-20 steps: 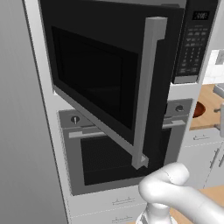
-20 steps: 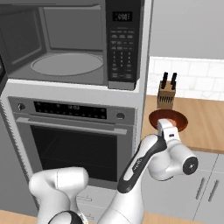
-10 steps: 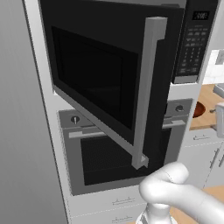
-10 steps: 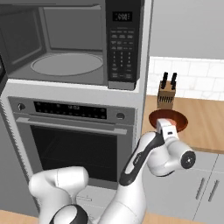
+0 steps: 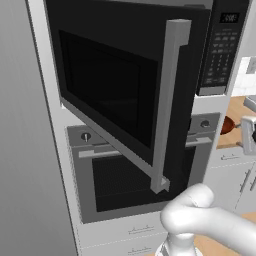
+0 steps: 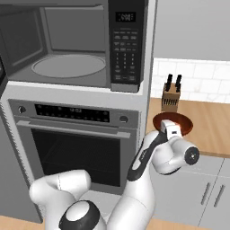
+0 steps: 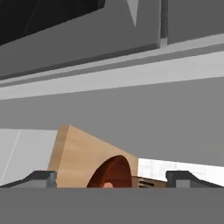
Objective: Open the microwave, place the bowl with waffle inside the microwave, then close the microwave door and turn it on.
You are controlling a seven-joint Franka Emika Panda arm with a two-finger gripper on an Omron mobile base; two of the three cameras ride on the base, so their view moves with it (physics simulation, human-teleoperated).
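Reddish-brown bowl [image 6: 174,124] sits on the wooden counter [image 6: 211,126] beside the microwave [image 6: 72,45], whose door [image 5: 125,85] hangs open; the gripper [image 7: 111,177] faces it, fingers apart.

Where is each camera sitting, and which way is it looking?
Left base view: rides behind the arm's left, faces the swung-open microwave door; a white arm link shows at lower right.
Right base view: rides behind the arm's right, faces the open microwave; the arm reaches toward the bowl.
Hand view: on the hand, looks along the open gripper at the bowl.
Shared: both base views see the microwave; the right base and hand views see the bowl.
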